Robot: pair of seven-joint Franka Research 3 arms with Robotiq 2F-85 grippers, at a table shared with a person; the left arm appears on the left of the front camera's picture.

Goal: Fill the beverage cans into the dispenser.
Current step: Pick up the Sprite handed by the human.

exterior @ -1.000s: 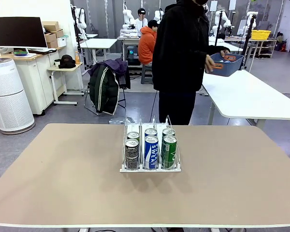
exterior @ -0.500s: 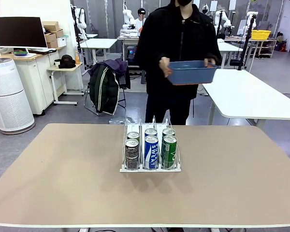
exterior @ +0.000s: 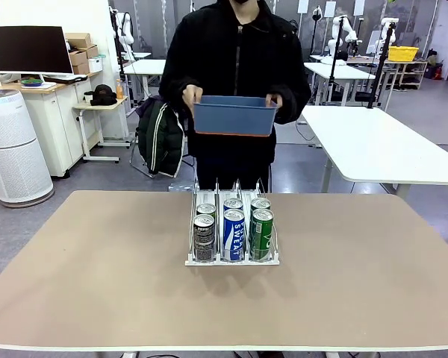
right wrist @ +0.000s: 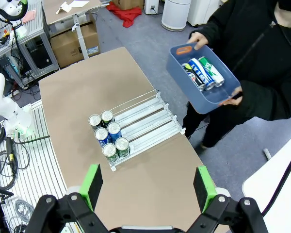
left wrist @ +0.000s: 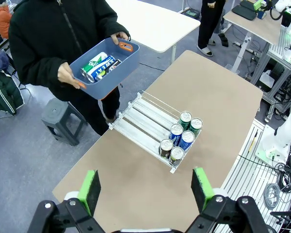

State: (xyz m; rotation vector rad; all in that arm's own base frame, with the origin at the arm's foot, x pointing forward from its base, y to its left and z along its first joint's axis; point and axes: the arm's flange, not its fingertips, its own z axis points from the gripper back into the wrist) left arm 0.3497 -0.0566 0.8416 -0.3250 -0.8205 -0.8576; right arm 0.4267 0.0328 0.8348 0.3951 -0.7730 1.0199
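The dispenser (exterior: 231, 195) stands mid-table with several beverage cans (exterior: 234, 235) at its near end, two per lane: dark grey, blue, green. At the far edge a person holds a blue bin (exterior: 234, 119) in both hands above the table. In the left wrist view more cans (left wrist: 101, 64) lie in the bin (left wrist: 117, 62), and the dispenser (left wrist: 138, 116) has the far ends of its lanes bare. My left gripper (left wrist: 145, 189) hangs open high above the table. My right gripper (right wrist: 148, 187) is open too, high up and facing the dispenser (right wrist: 148, 121), the bin (right wrist: 184, 68) and its cans (right wrist: 201, 73).
The tan tabletop (exterior: 97, 283) spreads wide on both sides of the dispenser. A white table (exterior: 388, 149) stands behind at right, a chair with a jacket (exterior: 163, 134) behind at left. Cable trays and a robot base (right wrist: 9, 116) border the table's near side.
The person turned from the white table at the back right and carried the blue bin to the middle of the far edge. The cans and dispenser have not moved.
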